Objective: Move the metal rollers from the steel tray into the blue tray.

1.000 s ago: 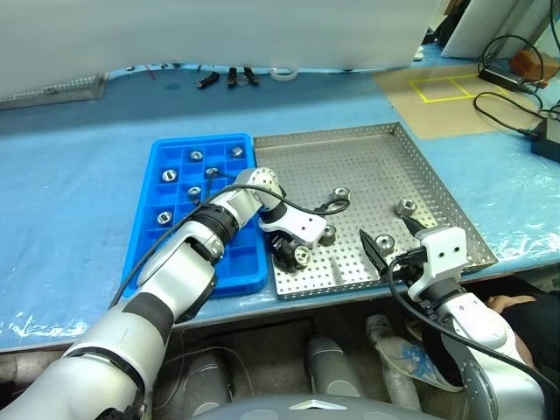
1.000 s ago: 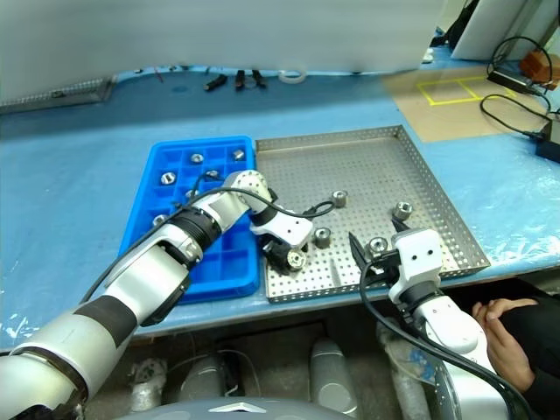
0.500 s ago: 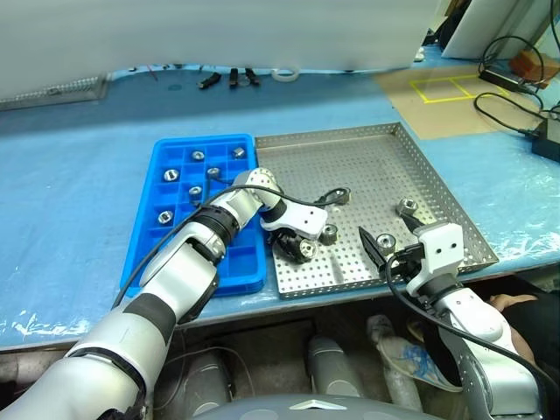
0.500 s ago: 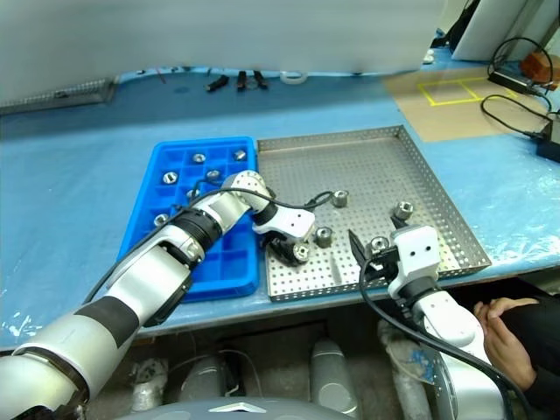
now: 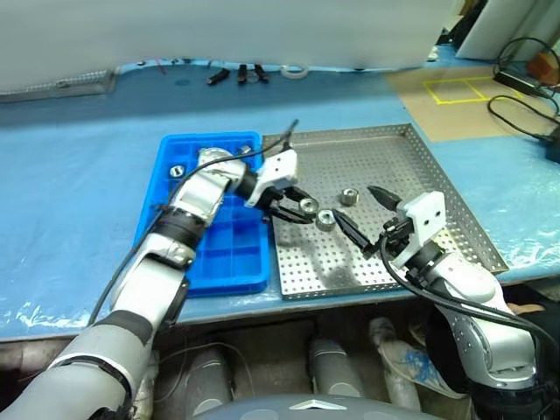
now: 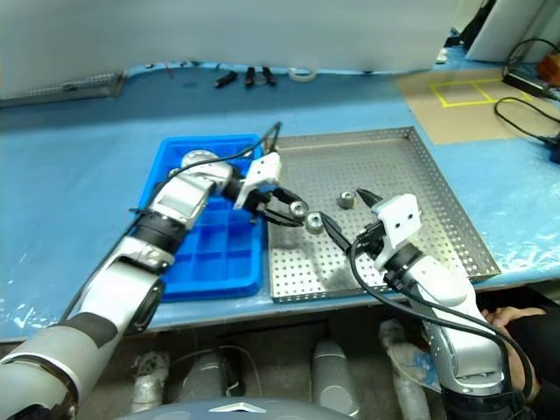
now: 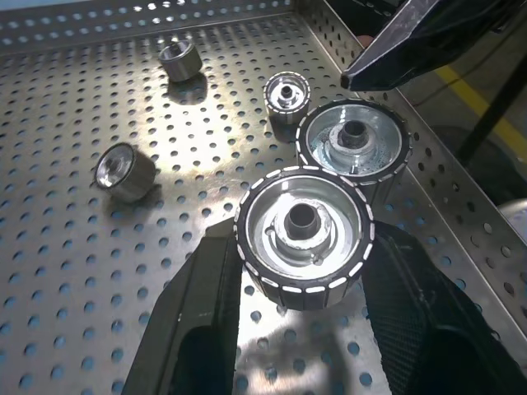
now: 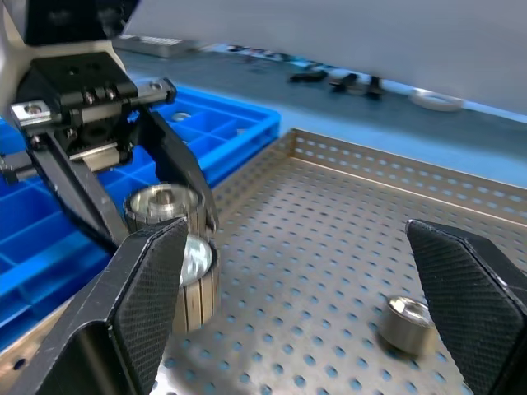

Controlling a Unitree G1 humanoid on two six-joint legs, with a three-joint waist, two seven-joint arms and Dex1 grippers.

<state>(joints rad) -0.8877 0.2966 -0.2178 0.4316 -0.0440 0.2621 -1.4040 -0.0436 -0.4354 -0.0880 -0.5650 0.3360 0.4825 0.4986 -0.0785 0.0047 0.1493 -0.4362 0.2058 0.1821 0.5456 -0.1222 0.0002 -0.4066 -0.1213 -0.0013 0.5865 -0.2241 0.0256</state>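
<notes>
Near the middle of the left eye view, the left gripper point(image 5: 297, 208) has its two black fingers closed on one small shiny silver metal roller point(image 7: 304, 236), a short ring with a dark hole, and holds it up above the big silver steel tray with many little holes point(image 5: 437, 206). A second roller point(image 5: 325, 219) hangs in the air right against it, one more point(image 5: 348, 197) sits a bit up and to the right, and the left wrist view shows another point(image 7: 123, 172) off on its own. The bright blue plastic tray with square boxes point(image 5: 214, 262) lies to the left, touching the steel tray's side, with a roller point(image 5: 178, 171) already in a box near its top. The right gripper point(image 5: 363, 219) hangs over the lower right part of the steel tray with its fingers spread wide and nothing in them. The step looks like carrying: next the left arm should swing left over an empty blue box and let go. A second ago the left fingers were low on the tray floor, closing on the roller; now they are shut and lifted. The right gripper has come closer to the middle.
</notes>
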